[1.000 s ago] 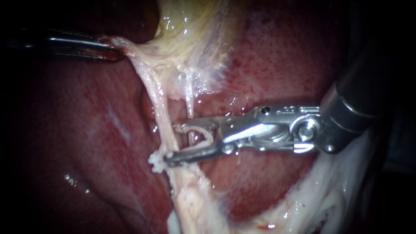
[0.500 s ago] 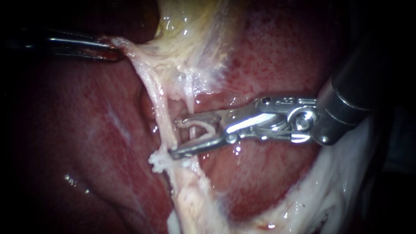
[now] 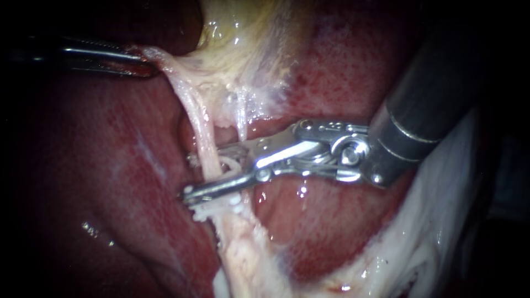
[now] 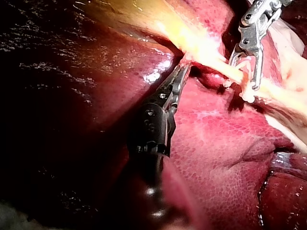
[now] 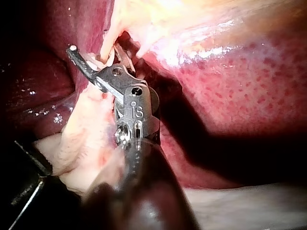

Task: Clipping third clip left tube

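Across most of the endoscope frame, mottled red liver; at top centre, yellowish gallbladder. From the right edge, the right instrument: pushed further left than half a second ago, with jaws parted and now straddling the left tube at centre-left rather than stopping short beside it, tips out past its far side. Looks lined up to squeeze, just above the white clip already on that tube. At upper left, the left instrument: unmoved, clenched on the gallbladder's pale edge, stretching the tube taut. Between the right jaws, a pale curl, perhaps the new clip, hard to make out. Left tips partly buried in tissue. Only one seated clip plainly seen.
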You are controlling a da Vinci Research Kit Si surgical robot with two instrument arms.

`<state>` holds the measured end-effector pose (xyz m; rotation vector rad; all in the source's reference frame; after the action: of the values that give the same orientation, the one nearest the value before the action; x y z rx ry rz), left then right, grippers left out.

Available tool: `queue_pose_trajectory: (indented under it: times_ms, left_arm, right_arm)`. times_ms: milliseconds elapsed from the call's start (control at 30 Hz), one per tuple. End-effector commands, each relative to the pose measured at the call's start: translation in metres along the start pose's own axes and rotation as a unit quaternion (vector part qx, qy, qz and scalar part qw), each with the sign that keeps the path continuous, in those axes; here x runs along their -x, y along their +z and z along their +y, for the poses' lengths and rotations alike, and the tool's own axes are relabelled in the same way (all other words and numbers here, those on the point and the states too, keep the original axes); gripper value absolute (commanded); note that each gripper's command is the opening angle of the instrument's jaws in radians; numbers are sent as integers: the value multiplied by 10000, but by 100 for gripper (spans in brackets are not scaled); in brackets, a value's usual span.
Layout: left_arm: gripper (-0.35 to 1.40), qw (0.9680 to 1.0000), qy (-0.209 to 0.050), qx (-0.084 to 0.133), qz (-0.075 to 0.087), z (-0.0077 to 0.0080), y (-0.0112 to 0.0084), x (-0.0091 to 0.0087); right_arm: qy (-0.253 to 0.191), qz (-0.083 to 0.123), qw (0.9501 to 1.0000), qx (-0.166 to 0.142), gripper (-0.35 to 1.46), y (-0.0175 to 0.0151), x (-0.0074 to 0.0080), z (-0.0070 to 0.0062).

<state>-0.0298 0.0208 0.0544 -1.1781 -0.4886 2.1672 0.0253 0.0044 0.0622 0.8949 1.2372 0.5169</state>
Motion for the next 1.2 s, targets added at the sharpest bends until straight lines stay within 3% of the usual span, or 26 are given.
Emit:
queue_pose_trajectory:
  times_ms: [33, 233, 400, 533, 767, 833, 933, 1200]
  left_arm:
    - [-35, 10000, -2, -4, -2, 0, 0, 0]
    - [-35, 10000, -3, -5, -1, 0, 1, 0]
    - [-35, 10000, -4, -6, -1, 0, 1, -1]
    - [-35, 10000, -4, -6, -1, 0, 1, -1]
    - [-35, 10000, -4, -7, -1, 0, 1, -1]
    - [-35, 10000, -4, -7, -1, 0, 1, -1]
    - [-35, 10000, -4, -7, -1, 0, 1, -1]
    - [-35, 10000, -5, -9, -1, 0, 2, -1]
  right_arm:
    - [4, 50, 10000, -13, 49, 0, -4, -2]
    - [64, 218, 9997, -98, 49, -2, -29, -16]
    - [120, 223, 9996, -134, 44, -5, -40, -25]
    - [141, 206, 9995, -180, 27, -7, -40, -29]
    - [227, 200, 9994, -194, -18, -11, -38, -31]
    - [433, 199, 9987, -203, -35, -13, -38, -32]
    - [961, 194, 9949, -217, -35, -16, -35, -33]
    - [983, 192, 9947, -215, -35, -16, -33, -36]
